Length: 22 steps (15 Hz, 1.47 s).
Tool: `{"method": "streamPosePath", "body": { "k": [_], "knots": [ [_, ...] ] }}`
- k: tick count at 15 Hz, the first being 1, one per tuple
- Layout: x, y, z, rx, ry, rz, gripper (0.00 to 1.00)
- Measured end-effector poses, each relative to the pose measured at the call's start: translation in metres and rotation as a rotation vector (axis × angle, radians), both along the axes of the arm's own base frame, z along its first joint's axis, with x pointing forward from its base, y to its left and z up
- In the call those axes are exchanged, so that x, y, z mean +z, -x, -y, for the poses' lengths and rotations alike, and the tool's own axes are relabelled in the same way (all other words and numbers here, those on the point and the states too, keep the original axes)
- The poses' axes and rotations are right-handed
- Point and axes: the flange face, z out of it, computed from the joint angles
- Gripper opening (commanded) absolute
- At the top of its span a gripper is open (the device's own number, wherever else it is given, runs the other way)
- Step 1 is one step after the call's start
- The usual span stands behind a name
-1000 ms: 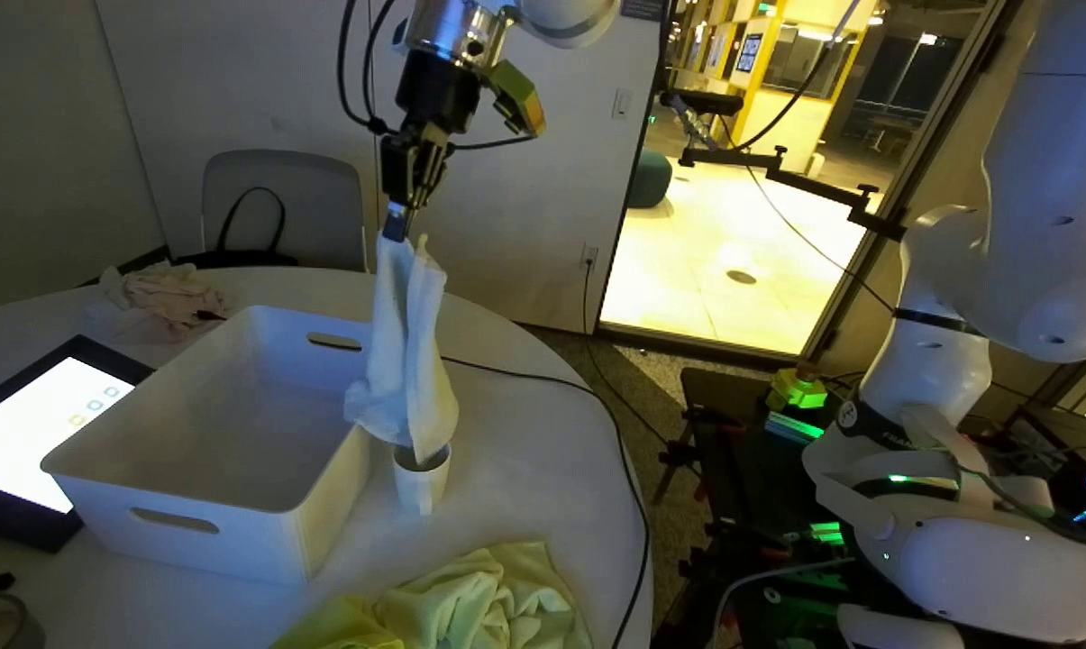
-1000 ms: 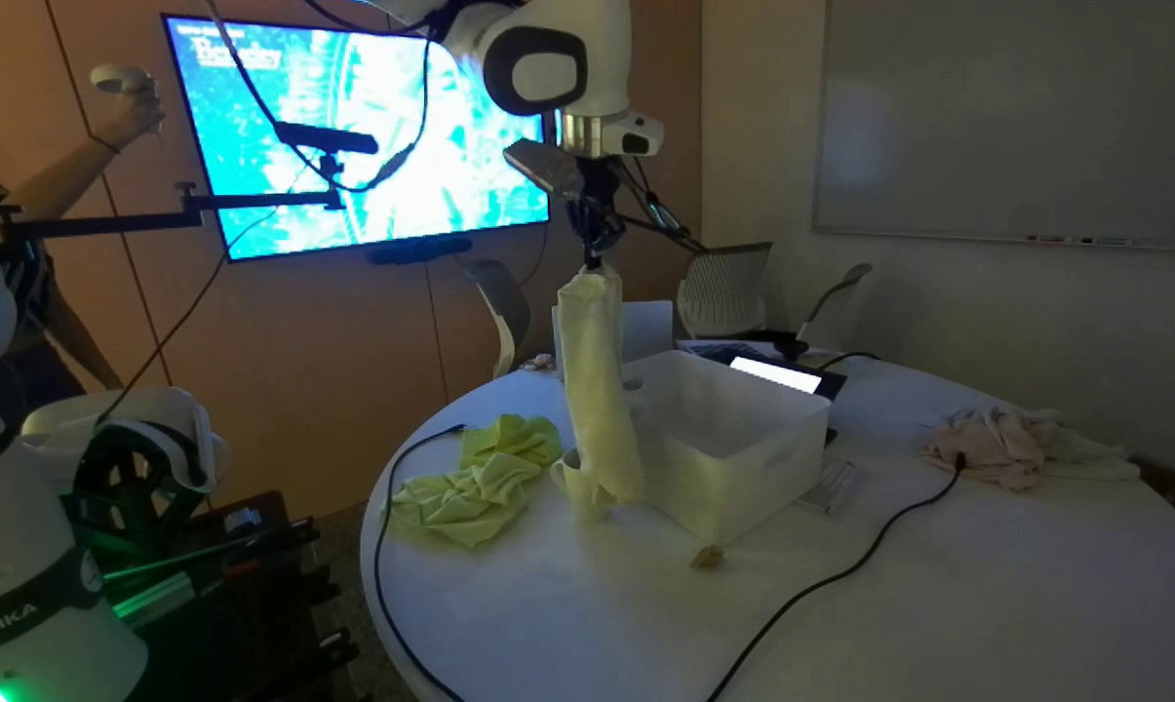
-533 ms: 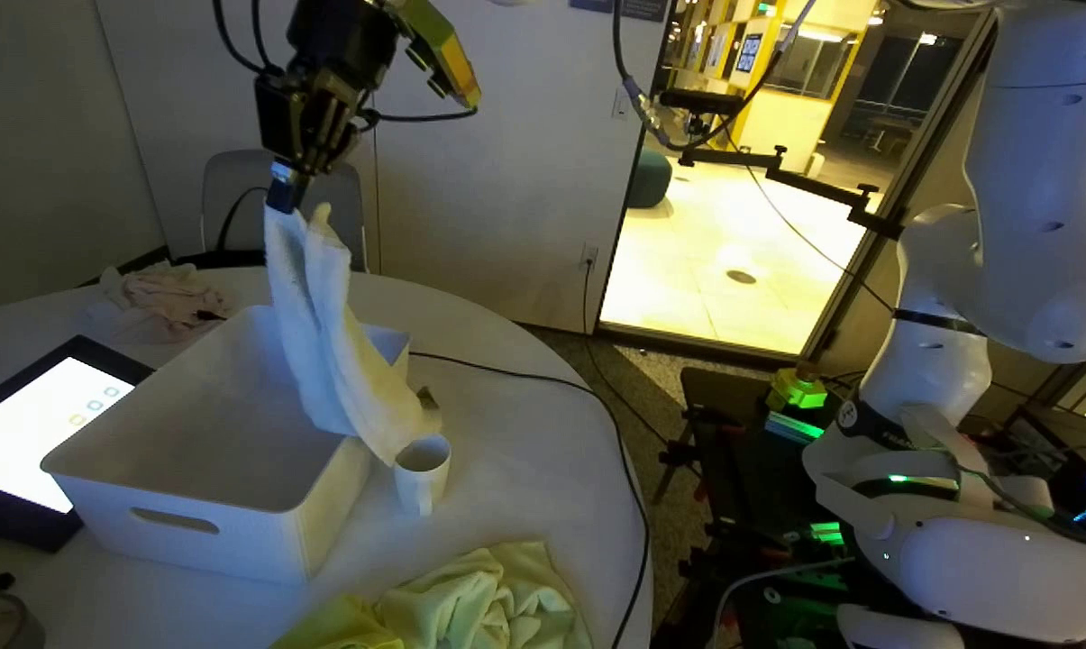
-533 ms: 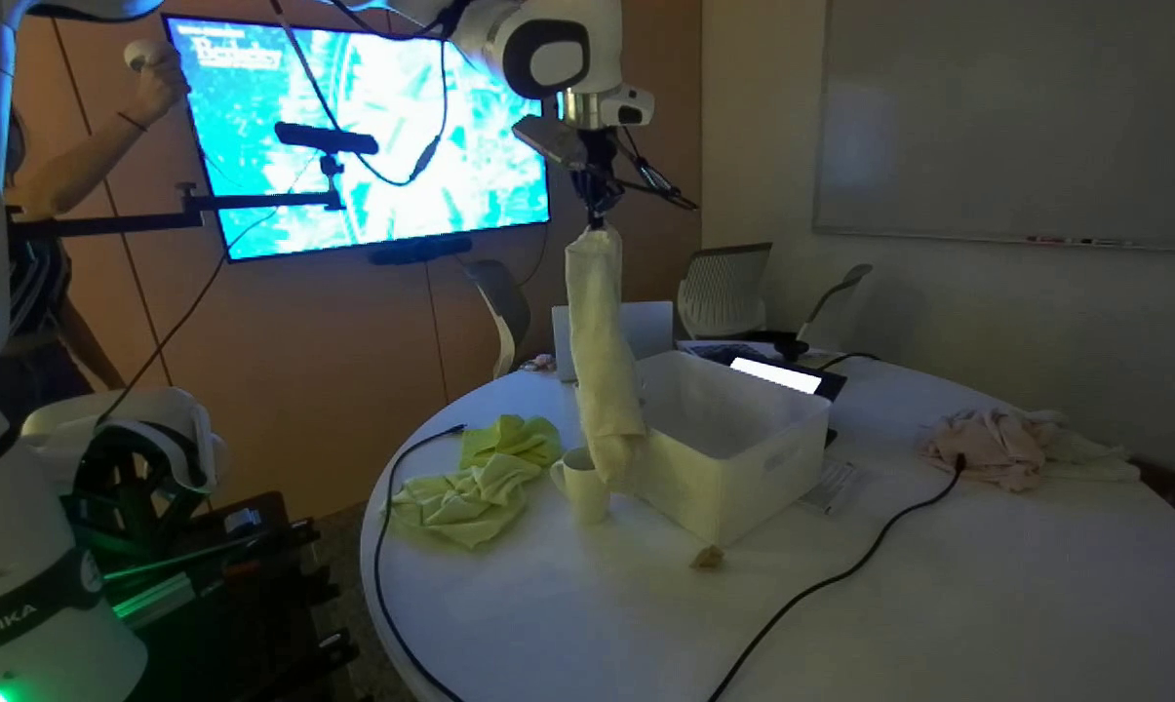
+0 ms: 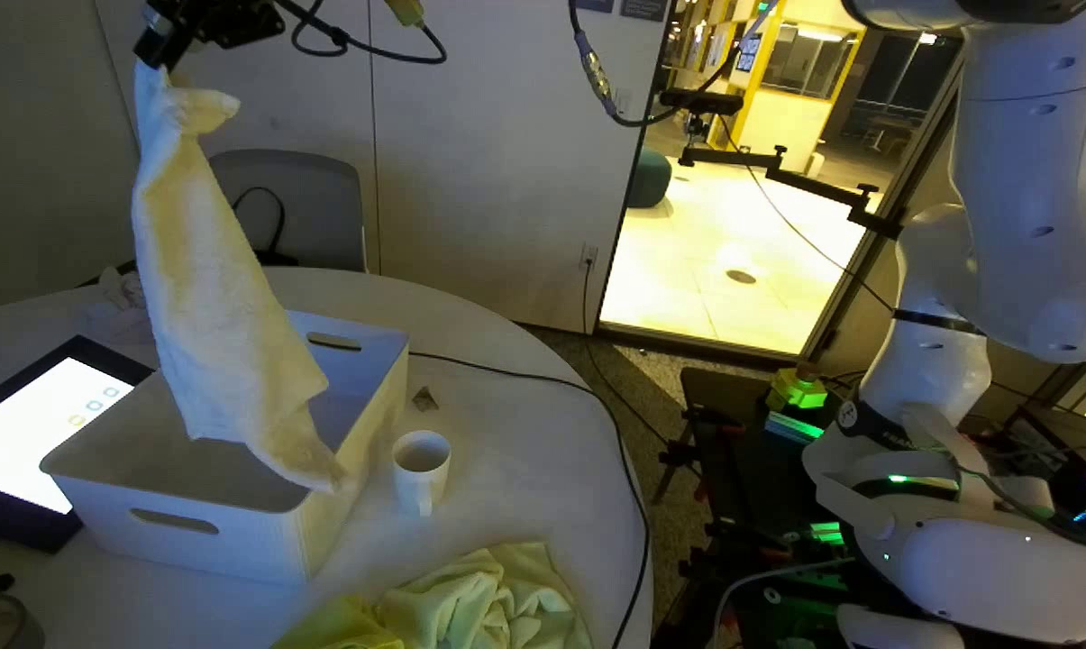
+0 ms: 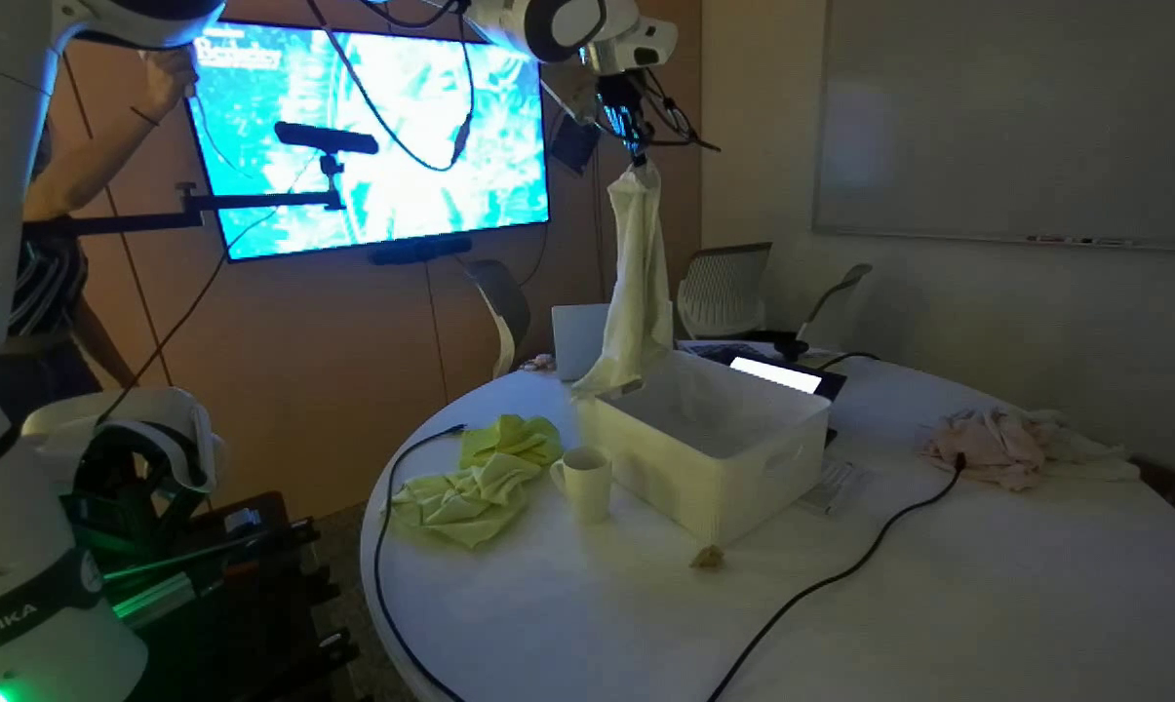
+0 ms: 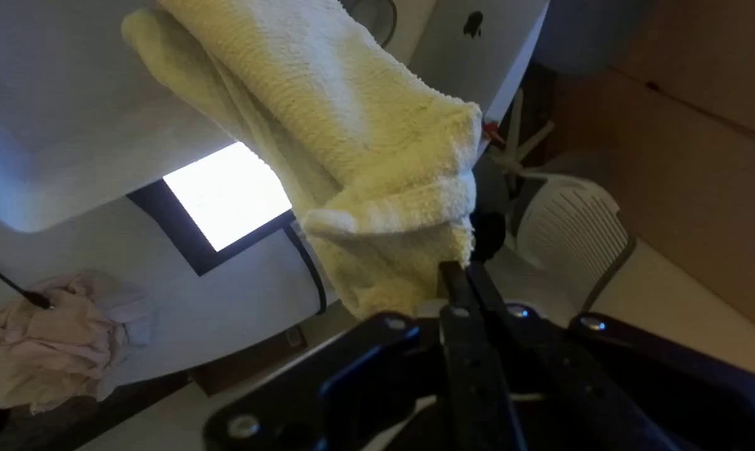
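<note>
My gripper (image 5: 155, 50) is shut on the top end of a pale yellow-white towel (image 5: 218, 297), which hangs down long and folded. In the wrist view the fingertips (image 7: 453, 275) stand together against the towel (image 7: 364, 125). Beneath it stands a white bin (image 5: 254, 545) with handle slots. In an exterior view the towel (image 6: 636, 273) drapes by the far-left corner of the bin (image 6: 704, 497); whether its lower end touches the rim I cannot tell. A white mug (image 5: 421, 482) stands upright beside the bin, apart from the towel.
A crumpled yellow-green cloth (image 6: 480, 487) lies near the mug. Elsewhere on the round table are a pinkish cloth (image 6: 997, 448), a lit tablet (image 5: 47, 424), a laptop (image 6: 579, 341), a small brown scrap (image 6: 707, 557) and a black cable (image 6: 841, 575). Chairs (image 6: 724, 292) stand behind.
The gripper has risen and carried the towel from above the mug to over the bin, leftward in an exterior view. Mug, bin and other cloths have stayed put.
</note>
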Motion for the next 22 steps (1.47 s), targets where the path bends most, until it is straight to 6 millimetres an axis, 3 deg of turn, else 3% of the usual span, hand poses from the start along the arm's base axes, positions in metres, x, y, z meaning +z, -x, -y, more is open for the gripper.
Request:
{"method": "streamPosePath", "body": {
  "k": [4, 7, 9, 10, 11, 12, 13, 14, 17, 20, 22],
  "knots": [
    [0.038, 0.002, -0.023, -0.120, -0.026, 0.056, 0.01],
    [0.050, 0.004, -0.029, -0.175, -0.004, 0.060, 0.01],
    [0.051, 0.005, -0.030, -0.199, 0.033, 0.040, 0.01],
    [0.046, 0.002, -0.021, -0.213, 0.046, 0.025, 0.01],
    [0.033, -0.005, -0.007, -0.234, 0.058, 0.002, 0.17],
    [0.017, -0.014, 0.012, -0.258, 0.071, -0.023, 0.05],
    [0.000, -0.024, 0.033, -0.281, 0.086, -0.052, 0.32],
    [-0.015, -0.032, 0.050, -0.301, 0.099, -0.081, 0.32],
    [-0.048, -0.048, 0.086, -0.340, 0.132, -0.169, 0.54],
    [-0.061, -0.056, 0.096, -0.337, 0.147, -0.214, 0.76],
    [-0.064, -0.056, 0.117, -0.328, 0.162, -0.221, 0.91]
  ]
}}
